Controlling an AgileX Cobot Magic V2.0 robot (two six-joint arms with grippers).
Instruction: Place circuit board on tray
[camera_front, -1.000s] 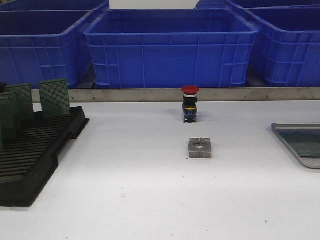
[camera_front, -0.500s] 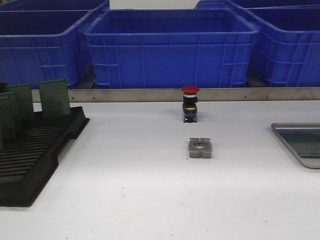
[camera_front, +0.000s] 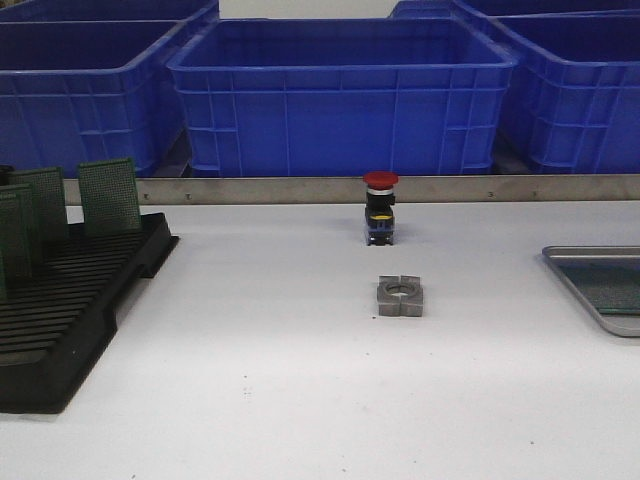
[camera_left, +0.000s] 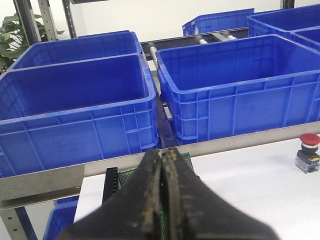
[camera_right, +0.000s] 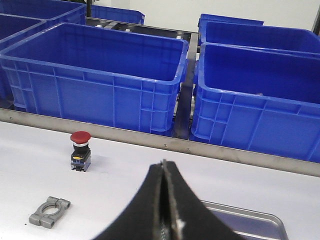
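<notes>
The circuit boards stand upright in the black slotted rack at the left edge of the table; several green boards are there, and none is being carried. The tray lies at the right edge of the table, well apart from the rack. In the front view its floor looks greenish and ribbed, and I cannot tell if a board already lies in it.

I judge that the task is between steps: no arm appears in the front view, so a new board is yet to be fetched. The next move calls for the left arm to go down over the rack, open its fingers, take one board by its upper edge and lift it straight out of the slot.

The left gripper has its fingers pressed together with nothing between them; behind it a corner of a green board and the rack end are visible. The right gripper is clenched in the same way and empty, held well above the table.

The wrist views show the closed fingers, which the front view lacks. The front view alone shows the full rack and how far it is from the tray. The red push button and the grey metal clamp lie in the middle between them.
</notes>
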